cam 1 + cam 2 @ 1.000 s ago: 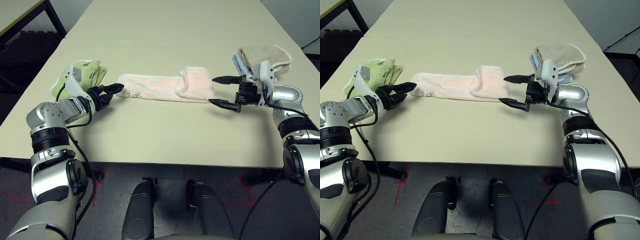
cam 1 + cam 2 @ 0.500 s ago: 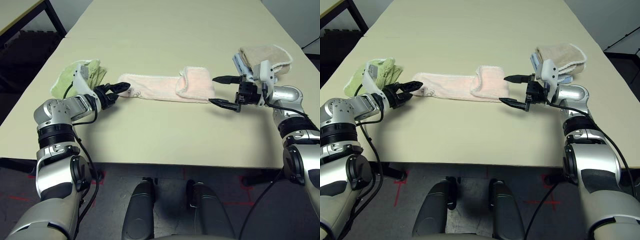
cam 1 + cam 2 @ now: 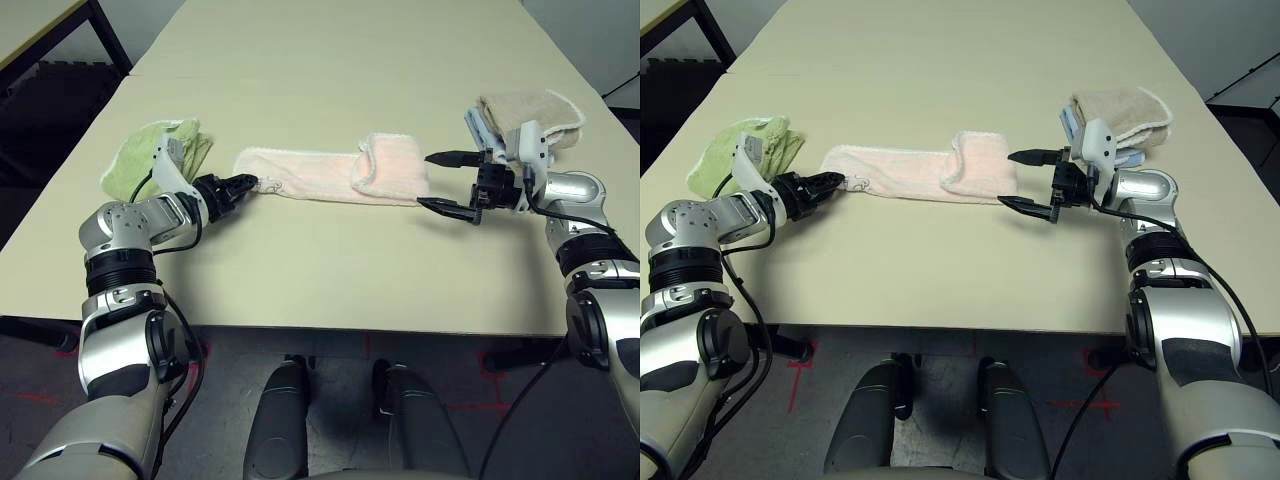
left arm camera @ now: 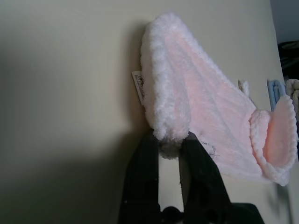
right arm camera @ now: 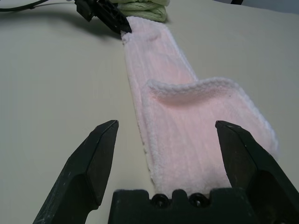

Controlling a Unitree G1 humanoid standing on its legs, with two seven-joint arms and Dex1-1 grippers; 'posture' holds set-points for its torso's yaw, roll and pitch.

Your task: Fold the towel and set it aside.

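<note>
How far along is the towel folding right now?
Done: the right end of the pink towel is already folded back over itself. In hand: the left tool is shut on the towel's left corner, while the right tool is open beside the folded end. Left: bring the left end over, finish the fold, and set the towel aside; it lies stretched along the table.

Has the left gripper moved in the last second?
Yes. The left gripper has moved right, away from the green towel, and is now shut on the pink towel's near-left corner.
</note>
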